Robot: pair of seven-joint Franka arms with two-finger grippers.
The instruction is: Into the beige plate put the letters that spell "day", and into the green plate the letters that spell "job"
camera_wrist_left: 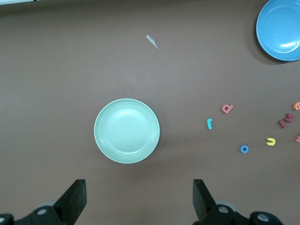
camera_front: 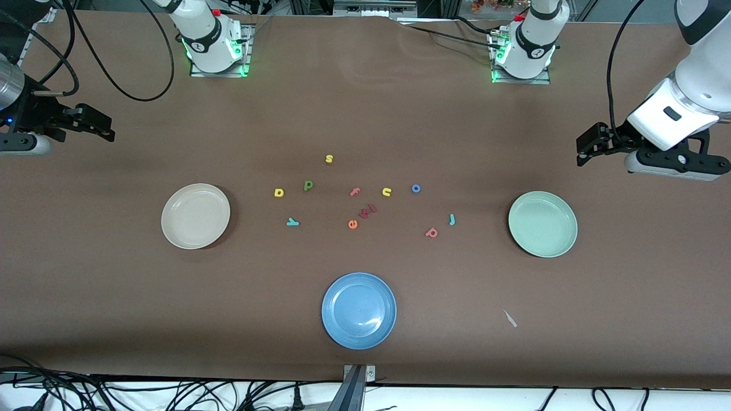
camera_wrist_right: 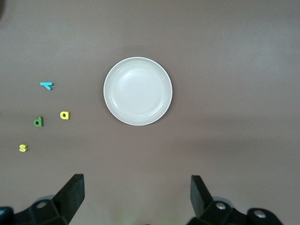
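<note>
The beige plate (camera_front: 195,216) (camera_wrist_right: 138,91) lies toward the right arm's end, the green plate (camera_front: 542,224) (camera_wrist_left: 126,131) toward the left arm's end; both hold nothing. Beside the beige plate lie a yellow letter (camera_front: 278,193) (camera_wrist_right: 64,115), a dark green letter (camera_front: 308,185) (camera_wrist_right: 38,122) and a teal y (camera_front: 292,222) (camera_wrist_right: 46,85). Closer to the green plate lie a blue o (camera_front: 416,188) (camera_wrist_left: 244,149), a teal j (camera_front: 452,219) (camera_wrist_left: 209,123) and a pinkish-red b (camera_front: 431,232) (camera_wrist_left: 227,108). My left gripper (camera_front: 591,145) (camera_wrist_left: 139,201) hangs open over bare table by the green plate. My right gripper (camera_front: 98,123) (camera_wrist_right: 137,199) hangs open by the beige plate.
A blue plate (camera_front: 358,310) (camera_wrist_left: 280,29) lies nearest the front camera, mid-table. Other letters sit in the middle: yellow s (camera_front: 329,158), pink f (camera_front: 354,192), yellow u (camera_front: 386,192), orange e (camera_front: 352,224), dark red pieces (camera_front: 367,211). A pale scrap (camera_front: 510,318) lies near the green plate.
</note>
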